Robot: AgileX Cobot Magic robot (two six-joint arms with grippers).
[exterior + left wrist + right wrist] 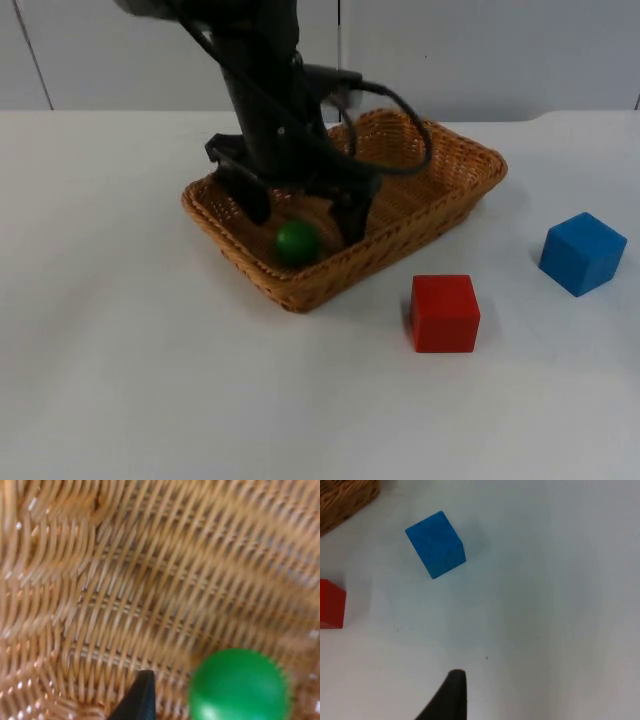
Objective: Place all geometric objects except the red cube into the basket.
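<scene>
The blue cube (582,253) is the piece left to move: it sits on the white table (120,350) well apart from the basket (455,190), at about four o'clock from it, with the red cube (444,313) between the two and a little nearer the camera. It looks rigid and light, probably foam or painted wood, with flat matte faces that should not slip; I judge the best hold is across two opposite side faces, midway up, with the fingers squared to them (it lies turned somewhat askew, so the wrist would need to rotate to match). The right wrist view looks down on this cube (436,544) from above, so the right gripper hovers over the table near it; whether its claw is spread or pressed together I cannot tell.

The green ball (298,242) already lies inside the basket, against the wall nearest the camera. The left gripper (305,215) hangs directly over it, fingers spread wide and holding nothing, one to each side of the ball.
</scene>
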